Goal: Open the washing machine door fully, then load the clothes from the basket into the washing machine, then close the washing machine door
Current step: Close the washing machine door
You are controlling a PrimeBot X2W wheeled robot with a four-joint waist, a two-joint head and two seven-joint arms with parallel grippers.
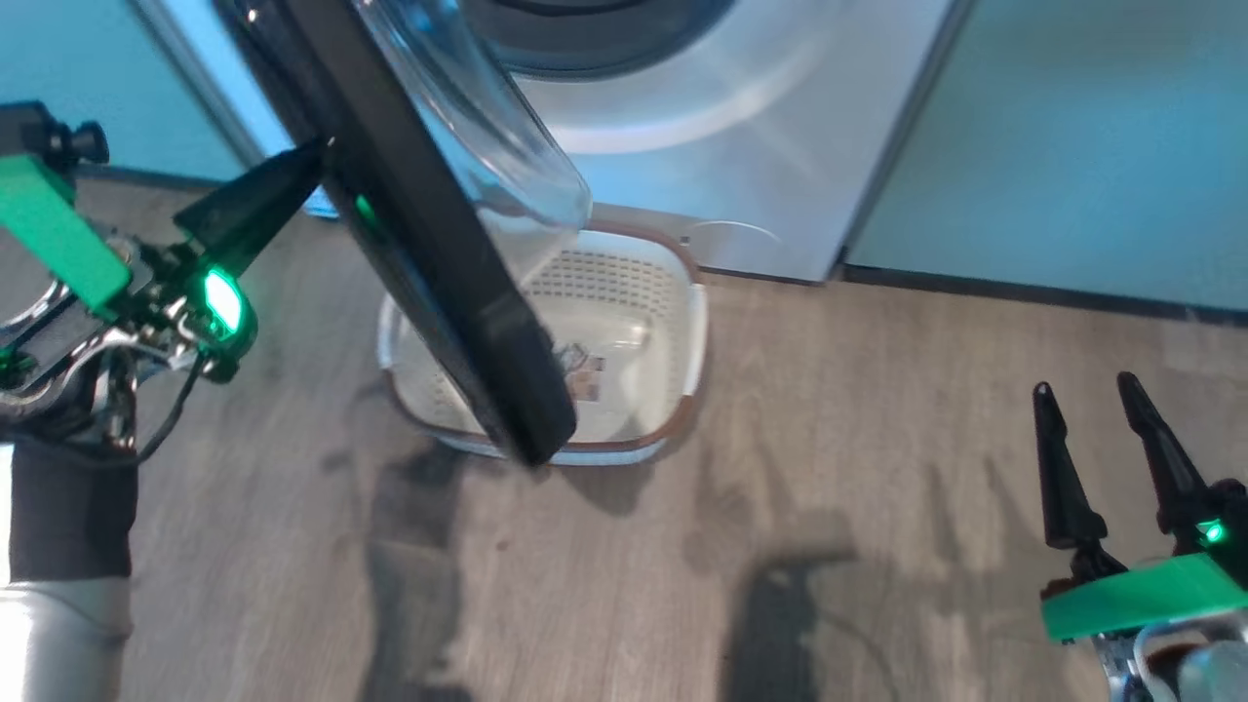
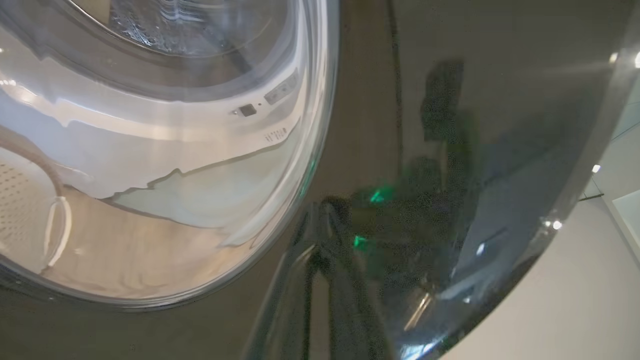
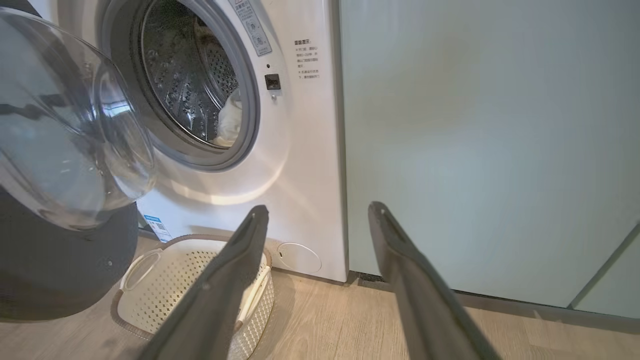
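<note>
A: Left gripper (image 1: 307, 161): fingers pressed together, nothing between them, tips apparently touching the outer black rim of the washing machine door (image 1: 439, 253). Right gripper (image 1: 1084, 386): fingers spread wide, empty, low over the wood floor (image 1: 829, 507), well apart from the door.

B: And the door itself?

A: Partly open, seen edge-on in the head view, with the glass bowl facing the washing machine (image 3: 300, 165). Hides the left part of the basket (image 1: 694, 331) in that view. Basket apparently empty, just a label inside. Pale clothes (image 3: 228, 120) lying in the drum.

B: Closing step, then, by the look of it. Best way to push?

A: Press with the closed tips on the rim toward the free edge, and follow the door's arc rather than driving straight ahead. Glossy surface, so tips likely to slide. Check that no cloth hangs over the grey ring before latching. Right arm best parked clear of the swing.
</note>
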